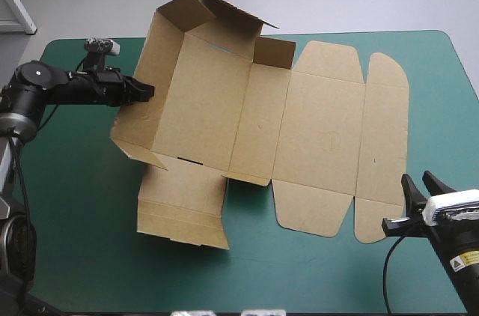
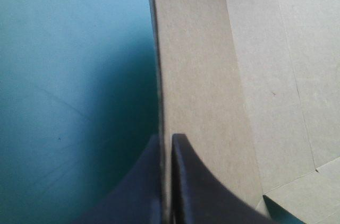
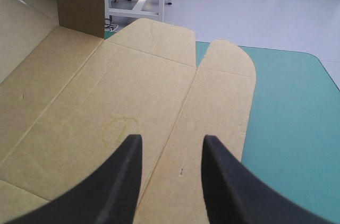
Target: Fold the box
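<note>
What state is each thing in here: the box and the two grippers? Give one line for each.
box: partly folded, with the left and far walls raised and the lid lying flat.
left gripper: shut on the box's left wall.
right gripper: open, holding nothing.

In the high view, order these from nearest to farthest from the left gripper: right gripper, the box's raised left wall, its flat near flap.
1. Raised left wall, held in the left gripper's jaws.
2. Flat near flap, on the near side.
3. Right gripper, far off at the right.
</note>
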Tool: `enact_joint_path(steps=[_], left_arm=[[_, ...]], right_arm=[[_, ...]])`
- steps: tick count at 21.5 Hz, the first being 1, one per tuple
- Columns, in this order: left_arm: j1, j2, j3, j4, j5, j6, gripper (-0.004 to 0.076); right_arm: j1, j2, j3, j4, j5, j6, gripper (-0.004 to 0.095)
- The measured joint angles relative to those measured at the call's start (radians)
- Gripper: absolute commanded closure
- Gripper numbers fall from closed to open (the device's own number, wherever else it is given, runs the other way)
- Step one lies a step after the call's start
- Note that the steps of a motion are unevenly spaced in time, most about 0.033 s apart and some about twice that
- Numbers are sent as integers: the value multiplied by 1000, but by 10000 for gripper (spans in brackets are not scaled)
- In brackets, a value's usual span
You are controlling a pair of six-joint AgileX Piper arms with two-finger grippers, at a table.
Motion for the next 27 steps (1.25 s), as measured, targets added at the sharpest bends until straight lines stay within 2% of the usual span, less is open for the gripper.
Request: enact_joint_path(steps=[5,9,14,21,27], left_arm=[[-6,108,-300,66,190,-82,734],[-29,190,-446,111,218,-122,734],[-165,305,-637,243,229,-179,733],[-331,352,-661,293,231,-175,734],[-538,353,-688,596,219,-126,733]], right_arm=[[0,0,0,0,0,0,556],[0,0,0,0,0,0,556],[0,0,0,0,0,-1,556],[0,0,0,-36,0,-7,556],[0,0,0,-45,0,-4,556]])
